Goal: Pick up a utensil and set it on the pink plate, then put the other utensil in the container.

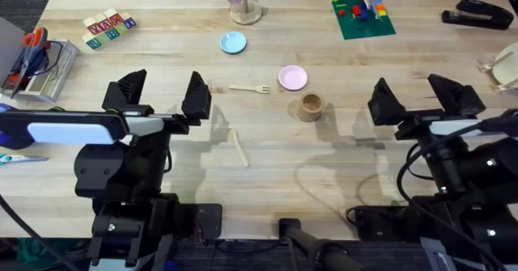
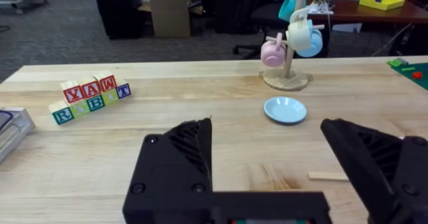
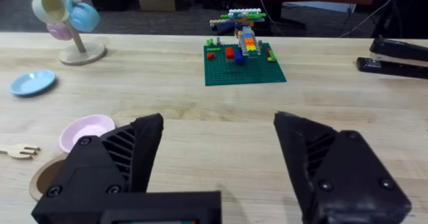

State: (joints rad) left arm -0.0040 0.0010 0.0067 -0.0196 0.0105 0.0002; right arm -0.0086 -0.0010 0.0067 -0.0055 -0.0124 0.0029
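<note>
Left gripper stands with its fingers spread wide and nothing between them; the right gripper is likewise wide apart and empty. In the overhead view the fork lies flat between the two, its long axis running across the table, tines toward the pink plate. The fork sits just to the right of the left gripper and well apart from the right one — the left arm is judged the nearer tool. The spoon lies closer to the arm bases, angled, and the container stands just beside the plate.

Left wrist view: between the spread fingers, the blue plate lies ahead; a pale wooden sliver near the edge is probably the fork handle.

Right wrist view: the fork's tines, plate and container rim lie off to one side of the fingers — not between them.
</note>
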